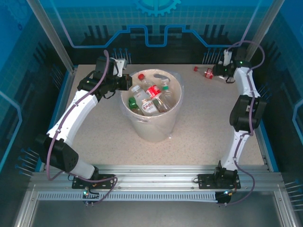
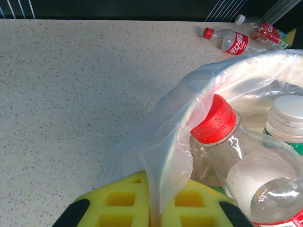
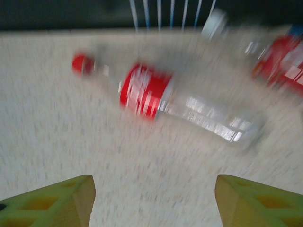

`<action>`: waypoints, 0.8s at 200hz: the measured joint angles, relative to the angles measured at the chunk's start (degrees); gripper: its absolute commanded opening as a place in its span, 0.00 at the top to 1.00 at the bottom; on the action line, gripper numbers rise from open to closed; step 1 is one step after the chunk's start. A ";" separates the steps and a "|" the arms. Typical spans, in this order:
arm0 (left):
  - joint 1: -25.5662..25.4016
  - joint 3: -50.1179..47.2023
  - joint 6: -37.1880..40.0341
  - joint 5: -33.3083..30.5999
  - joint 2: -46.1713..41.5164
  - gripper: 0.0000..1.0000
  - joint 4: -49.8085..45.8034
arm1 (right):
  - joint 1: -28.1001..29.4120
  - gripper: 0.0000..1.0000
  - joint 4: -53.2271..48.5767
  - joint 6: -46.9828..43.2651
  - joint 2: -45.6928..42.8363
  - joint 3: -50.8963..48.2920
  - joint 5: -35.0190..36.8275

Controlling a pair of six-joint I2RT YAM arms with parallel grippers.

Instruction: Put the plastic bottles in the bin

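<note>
- Beige speckled tabletop (image 1: 199,123) carries everything; both arms reach across it from the near edge.
- Cream-white bin (image 1: 151,130) stands upright left of centre, with a clear bag liner (image 2: 156,142) folded out over its rim.
- Left hand (image 1: 127,81) sits at the bin's left rim. In its wrist view the yellow fingers (image 2: 118,203) are pressed together, with a fold of the bag liner caught in the seam between them.
- Right hand (image 1: 222,71) is at the far right corner, its fingers (image 3: 57,201) well apart over bare tabletop with nothing between them.
- Several bottles (image 1: 154,92) lie jumbled inside the bin. A red-capped bottle (image 2: 215,120) leans against the liner at the rim, just beside a white-capped bottle (image 2: 286,116).
- Two bottles are on the tabletop outside the bin, near the right hand. A red-labelled bottle (image 3: 156,97) lies on its side ahead of the fingers, and a second bottle (image 3: 284,61) lies just beyond it, too blurred to make out in detail.
</note>
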 measured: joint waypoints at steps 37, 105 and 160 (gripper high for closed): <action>0.00 0.00 0.00 -0.02 -0.02 1.00 -0.02 | 0.00 0.37 3.26 2.01 13.99 22.18 2.36; 0.02 0.00 0.02 -0.04 0.00 1.00 -0.04 | -0.04 0.36 -1.60 8.28 30.14 30.64 1.20; 0.17 0.00 0.02 -0.04 -0.09 1.00 -0.11 | -0.04 0.30 0.24 8.61 15.91 5.64 -1.51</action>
